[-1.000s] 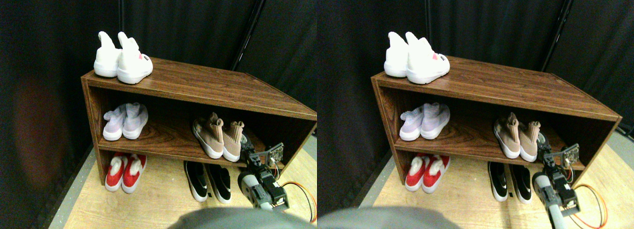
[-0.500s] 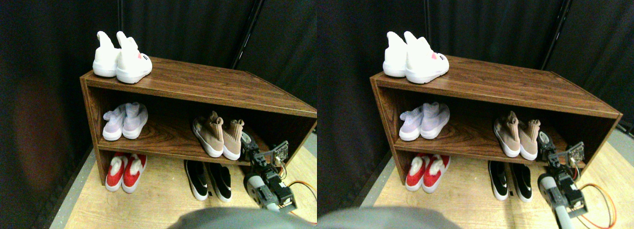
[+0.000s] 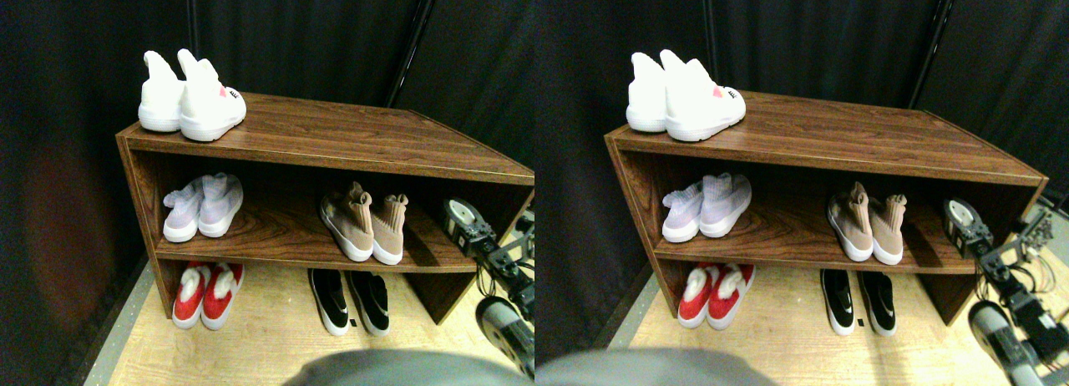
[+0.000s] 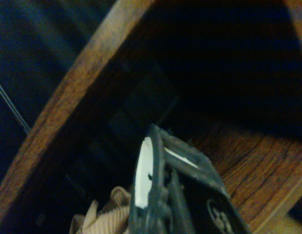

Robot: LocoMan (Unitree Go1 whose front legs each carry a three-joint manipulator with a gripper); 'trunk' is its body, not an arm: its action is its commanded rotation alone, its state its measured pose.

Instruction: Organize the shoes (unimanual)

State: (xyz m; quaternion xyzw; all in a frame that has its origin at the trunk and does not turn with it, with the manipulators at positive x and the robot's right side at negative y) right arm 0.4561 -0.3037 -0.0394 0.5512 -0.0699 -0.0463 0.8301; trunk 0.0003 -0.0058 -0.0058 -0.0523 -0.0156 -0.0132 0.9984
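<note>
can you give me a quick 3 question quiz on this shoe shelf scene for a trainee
1. True or false: the white high-ankle shoes stand on top of the dark wooden shelf unit.
2. Which pair shares the middle shelf with the tan knit sock shoes? A red, B pale lilac, C black
3. Fill in: the black slip-ons with white soles stand on the ___.

Key: 1 true; 2 B, the pale lilac shoes; 3 floor, beside the red shoes.
</note>
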